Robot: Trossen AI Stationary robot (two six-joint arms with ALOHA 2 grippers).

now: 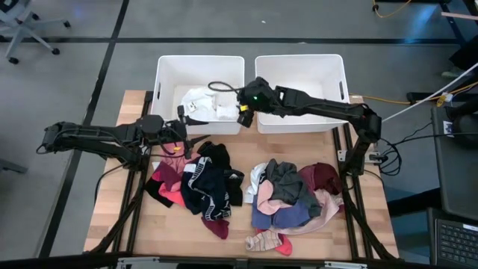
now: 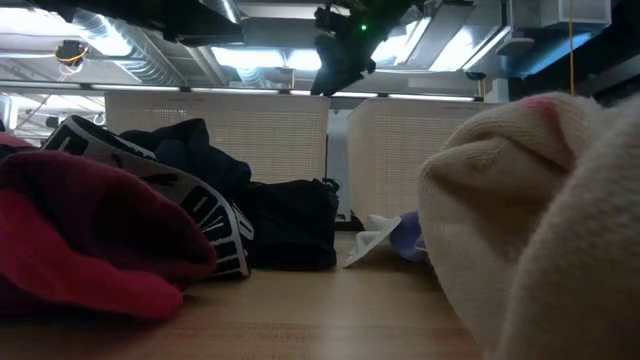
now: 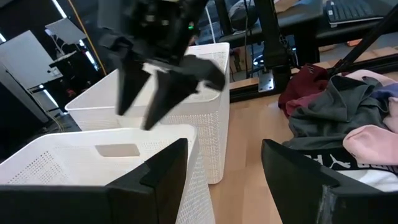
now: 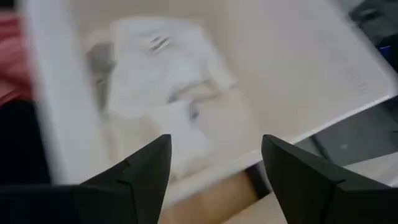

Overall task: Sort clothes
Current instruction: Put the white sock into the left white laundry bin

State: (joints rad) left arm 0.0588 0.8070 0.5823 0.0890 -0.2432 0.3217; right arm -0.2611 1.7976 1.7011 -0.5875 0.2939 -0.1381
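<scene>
Clothes lie in two loose heaps on the wooden table [image 1: 112, 224], with a few white pieces [image 1: 205, 104] already dropped into the left bin [image 1: 166, 71]. On the left, my left gripper [image 1: 178, 128] hangs with its fingers spread and empty just beside the dark heap [image 1: 205, 187], where pink, navy and black garments overlap. These look light, limp and easy to drag, so I judge a pinch on a raised fold at the top of the heap will lift one piece without snagging its neighbours. At the centre, my right gripper [image 1: 243, 101] hovers over the left bin's right edge, jaws apart and holding nothing, the white pieces lying below it. To the right, the second heap [image 1: 295, 198] of grey, maroon, blue and pale pink fabric sits in front of the right bin [image 1: 336, 71], untouched; its grey top layer offers a bunched ridge to grasp.
</scene>
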